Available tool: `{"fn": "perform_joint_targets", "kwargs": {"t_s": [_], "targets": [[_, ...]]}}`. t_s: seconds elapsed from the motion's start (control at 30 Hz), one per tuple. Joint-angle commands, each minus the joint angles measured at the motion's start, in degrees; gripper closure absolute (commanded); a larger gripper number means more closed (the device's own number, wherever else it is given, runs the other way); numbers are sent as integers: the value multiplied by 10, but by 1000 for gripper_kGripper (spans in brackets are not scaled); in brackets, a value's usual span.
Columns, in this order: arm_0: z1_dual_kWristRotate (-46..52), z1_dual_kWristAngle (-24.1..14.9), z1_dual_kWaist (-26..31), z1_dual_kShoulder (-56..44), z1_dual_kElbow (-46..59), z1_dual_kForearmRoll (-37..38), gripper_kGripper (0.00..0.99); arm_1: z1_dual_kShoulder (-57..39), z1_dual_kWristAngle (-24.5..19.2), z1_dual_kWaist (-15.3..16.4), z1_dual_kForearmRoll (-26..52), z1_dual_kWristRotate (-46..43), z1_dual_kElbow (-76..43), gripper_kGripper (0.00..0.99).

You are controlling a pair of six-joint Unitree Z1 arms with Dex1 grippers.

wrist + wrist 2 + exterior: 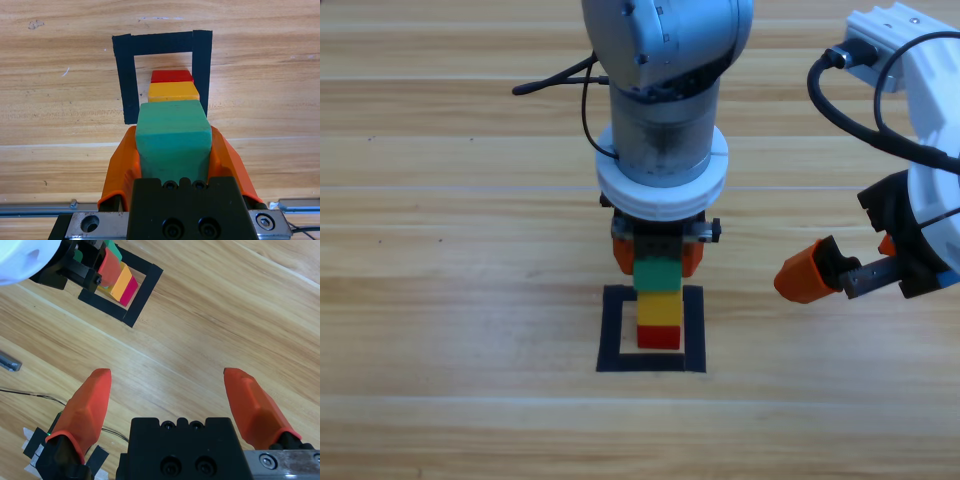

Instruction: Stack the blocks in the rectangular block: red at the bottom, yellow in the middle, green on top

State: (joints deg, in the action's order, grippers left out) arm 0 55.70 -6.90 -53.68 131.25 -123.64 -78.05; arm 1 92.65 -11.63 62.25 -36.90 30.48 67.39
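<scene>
We are looking down on a wooden table (440,300) where the left gripper (658,256) is reaching straight down from the top of the picture. Its two orange jaws are pressing against the sides of the green cube (658,275), gripping it. The green cube is hanging just above the yellow cube (659,309), and the yellow cube is sitting on the red cube (659,337), so these two are forming one upright column. The column is standing on bare wood inside the black tape square (611,330), nearer its right side in the left wrist view. From that wrist camera we are seeing the green cube (172,140) filling the space between the jaws, with the yellow (172,91) and red (171,76) cubes showing beyond it.

The right gripper (820,275) is hanging over bare wood to the right of the square, well apart from the stack. Its jaws are standing wide apart with nothing between them.
</scene>
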Motion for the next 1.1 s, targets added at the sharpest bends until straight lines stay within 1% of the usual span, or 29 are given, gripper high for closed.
{"fn": "perform_joint_targets", "kwargs": {"t_s": [0.03, 1.1], "targets": [[10, 4, -16, 28, 4, 4, 988, 31, -2, -14, -11, -2, -16, 0], [13, 1, -23, 36, -1, 4, 988, 29, -3, -14, -11, -2, -17, 0]]}}
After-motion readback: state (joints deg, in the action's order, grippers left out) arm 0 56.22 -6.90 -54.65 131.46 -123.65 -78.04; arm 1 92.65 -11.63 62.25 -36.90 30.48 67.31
